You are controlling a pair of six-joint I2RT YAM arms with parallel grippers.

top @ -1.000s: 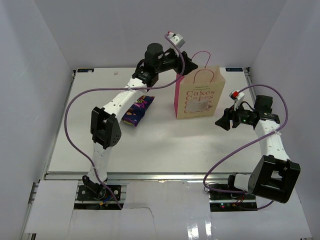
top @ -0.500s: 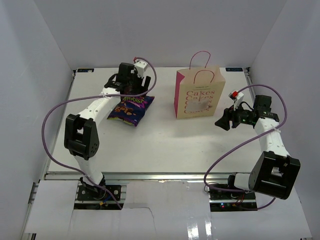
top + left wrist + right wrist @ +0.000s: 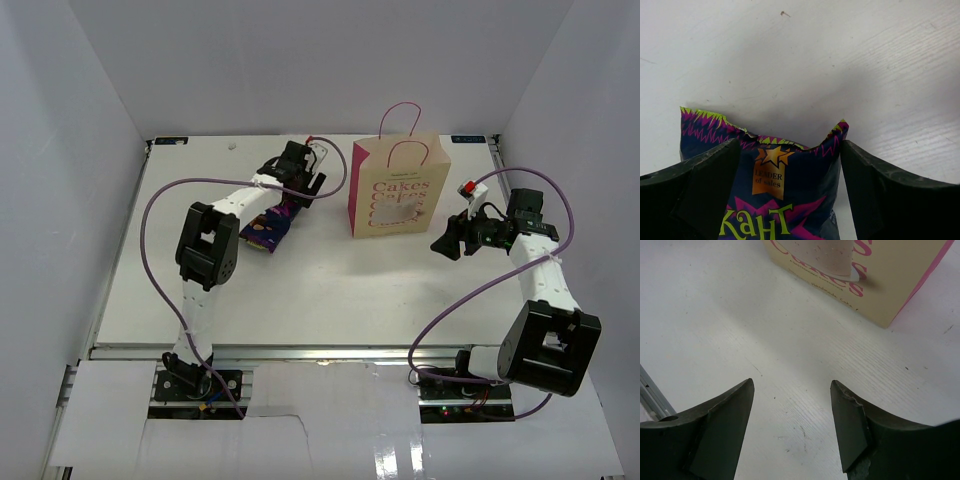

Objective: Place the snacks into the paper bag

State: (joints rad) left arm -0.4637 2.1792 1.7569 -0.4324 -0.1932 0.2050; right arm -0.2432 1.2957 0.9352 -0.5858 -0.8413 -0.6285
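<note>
The left gripper (image 3: 790,185) has its two fingers open on either side of the purple-blue snack bag (image 3: 775,185), which lies between them on the table (image 3: 320,290) just left of the upright paper bag (image 3: 398,190). The right gripper (image 3: 790,425) hangs with fingers spread, holding nothing, near the bag's front.

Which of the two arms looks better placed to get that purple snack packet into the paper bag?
The left. Its end effector already straddles the purple snack packet, one finger on each side. The right end effector is open and empty, over bare table beside the paper bag.
</note>
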